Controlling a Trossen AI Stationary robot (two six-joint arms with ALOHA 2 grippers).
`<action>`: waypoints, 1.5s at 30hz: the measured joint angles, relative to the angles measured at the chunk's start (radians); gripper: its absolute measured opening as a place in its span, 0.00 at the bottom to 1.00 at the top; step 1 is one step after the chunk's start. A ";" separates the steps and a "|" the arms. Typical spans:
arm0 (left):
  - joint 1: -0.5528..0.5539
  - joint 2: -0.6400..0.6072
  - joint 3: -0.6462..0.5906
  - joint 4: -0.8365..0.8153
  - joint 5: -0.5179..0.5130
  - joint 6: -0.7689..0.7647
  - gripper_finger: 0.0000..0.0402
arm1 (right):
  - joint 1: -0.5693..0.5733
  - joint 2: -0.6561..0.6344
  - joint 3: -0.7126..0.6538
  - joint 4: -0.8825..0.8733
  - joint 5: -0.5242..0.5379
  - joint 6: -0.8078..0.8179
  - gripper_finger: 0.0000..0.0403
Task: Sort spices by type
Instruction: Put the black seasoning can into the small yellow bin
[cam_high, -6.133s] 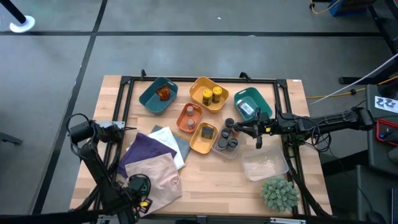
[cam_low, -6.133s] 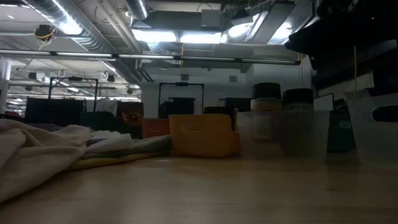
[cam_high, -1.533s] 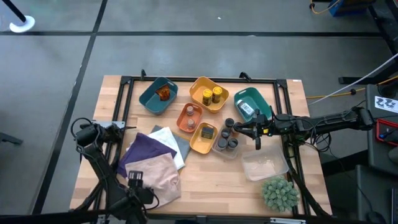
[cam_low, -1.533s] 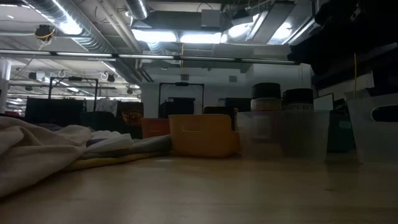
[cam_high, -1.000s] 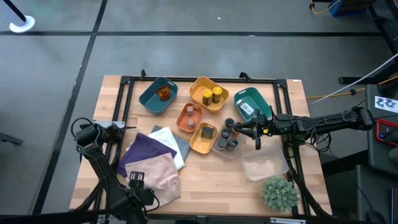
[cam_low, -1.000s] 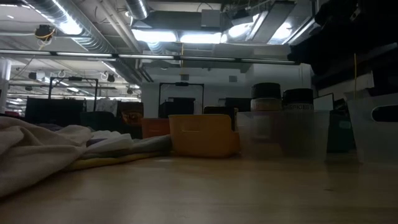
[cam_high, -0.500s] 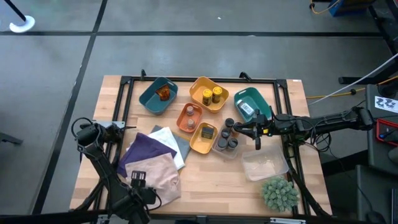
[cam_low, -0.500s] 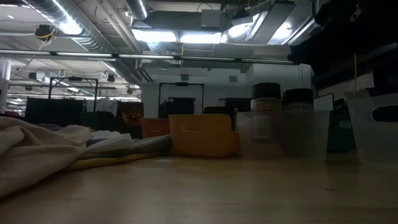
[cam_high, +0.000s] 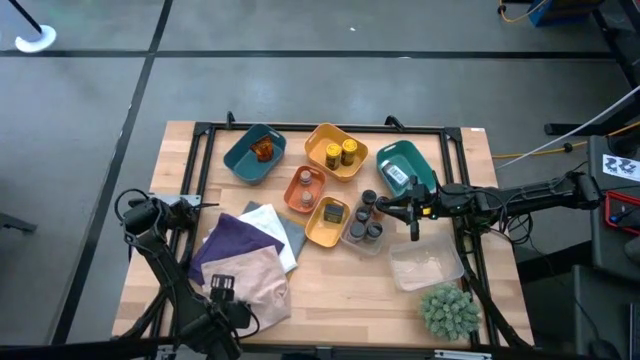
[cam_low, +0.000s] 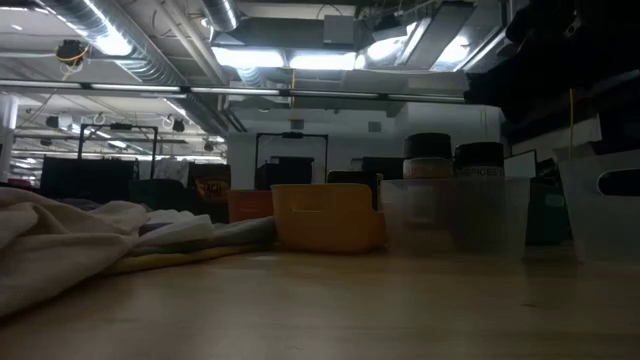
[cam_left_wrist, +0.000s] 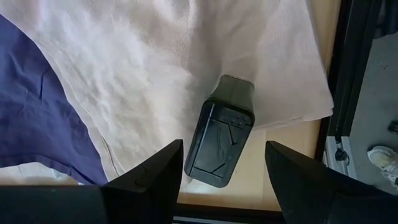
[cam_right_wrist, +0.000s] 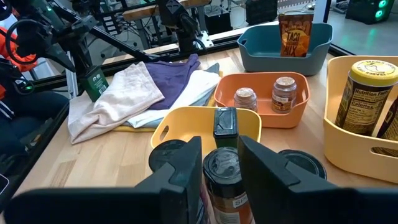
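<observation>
From above, the left gripper (cam_high: 222, 296) hangs over the pink cloth (cam_high: 255, 290) at the table's (cam_high: 350, 290) near left edge, while the right gripper (cam_high: 384, 209) sits low over the dark-lidded jars (cam_high: 368, 221) in the clear tray (cam_high: 362, 243) mid-table; most spices already lie sorted in teal, yellow and orange trays. At table height, the crumpled cloths (cam_low: 70, 240) rise soft and lumpy at one side, a smooth yellow tray (cam_low: 325, 215) stands beside the clear tray, and two dark lids (cam_low: 452, 150) show above it. The left wrist camera shows the jaws spread wide and empty above a boxy dark-green tin with a black lid, a slim, smooth, rounded rectangle standing upright, partly on wrinkled pink cloth and partly on bare wood near the table's edge. The likely risk is that closing fingers pinch a fold of soft fabric along with the tin, or the upright tin tips toward the edge instead of lifting. The right wrist camera shows its jaws part shut and empty above a cylindrical jar (cam_right_wrist: 225, 180) with a glossy dark lid; neighbouring jars stand touching it, so lifting or tilting could topple them. Beyond it a green tin (cam_right_wrist: 225, 127) stands in the yellow tray, and ribbed, grey-lidded jars (cam_right_wrist: 264, 94) in the orange one.
</observation>
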 joint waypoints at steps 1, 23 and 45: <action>0.000 0.000 0.000 0.000 0.000 0.000 0.52 | 0.000 0.000 0.000 0.000 0.000 0.000 0.26; 0.014 0.103 0.001 -0.003 0.000 0.034 0.52 | 0.000 0.000 0.000 0.001 0.000 0.000 0.26; 0.101 0.106 0.035 -0.055 0.108 0.122 0.29 | 0.000 0.000 0.000 0.000 0.000 0.000 0.26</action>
